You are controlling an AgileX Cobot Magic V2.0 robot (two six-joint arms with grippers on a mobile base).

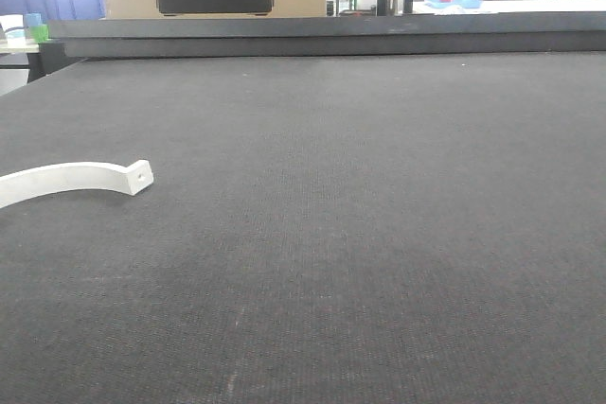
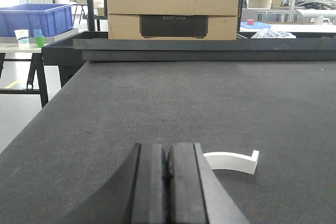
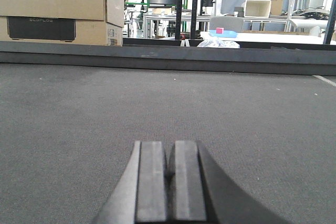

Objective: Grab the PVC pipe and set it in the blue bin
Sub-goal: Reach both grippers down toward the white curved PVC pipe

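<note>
Soft, even daylight fills all three views, with no hard shadows on the dark table. In the front view the top left corner is blown out to white, and the white PVC pipe throws only a thin, faint shadow. The table's weave is crisp at mid-distance and blurs toward the near edge. In the wrist views the left fingers and right fingers look dark and slightly soft, against pale, washed-out backgrounds.
</note>
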